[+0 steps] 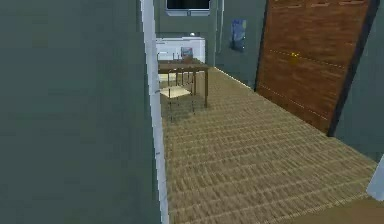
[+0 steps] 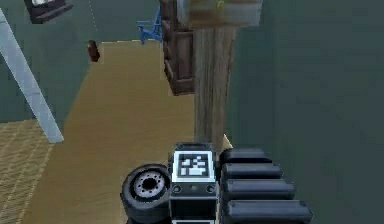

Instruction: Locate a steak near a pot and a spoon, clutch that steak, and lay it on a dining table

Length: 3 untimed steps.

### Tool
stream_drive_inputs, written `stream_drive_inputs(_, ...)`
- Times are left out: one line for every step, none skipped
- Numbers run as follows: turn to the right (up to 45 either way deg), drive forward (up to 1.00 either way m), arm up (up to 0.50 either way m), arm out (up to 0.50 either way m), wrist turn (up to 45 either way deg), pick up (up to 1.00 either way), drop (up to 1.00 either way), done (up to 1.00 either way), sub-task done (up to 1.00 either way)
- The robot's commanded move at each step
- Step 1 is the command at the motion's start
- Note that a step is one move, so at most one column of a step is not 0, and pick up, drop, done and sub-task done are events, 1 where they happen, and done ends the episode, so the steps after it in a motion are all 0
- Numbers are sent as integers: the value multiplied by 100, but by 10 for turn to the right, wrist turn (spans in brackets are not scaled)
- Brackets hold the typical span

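A grey wall (image 1: 70,110) stood at the forward view's left. Past it was a dark dining table (image 1: 188,68) with a chair (image 1: 177,92), then a brown wooden door (image 1: 305,60). In the arm side view, the gripper (image 2: 150,192) sat low; its grip and load could not be told.

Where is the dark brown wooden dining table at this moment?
The dark brown wooden dining table stands at the forward view's upper middle, just right of the white edge of the grey wall, with a pale wooden chair before it.
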Motion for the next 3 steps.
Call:
stream_drive_inputs(450,0,0,0,0,0,0,0,0)
stream_drive_inputs(270,0,0,0,0,0,0,0,0)
stream_drive_inputs(-450,0,0,0,0,0,0,0,0)
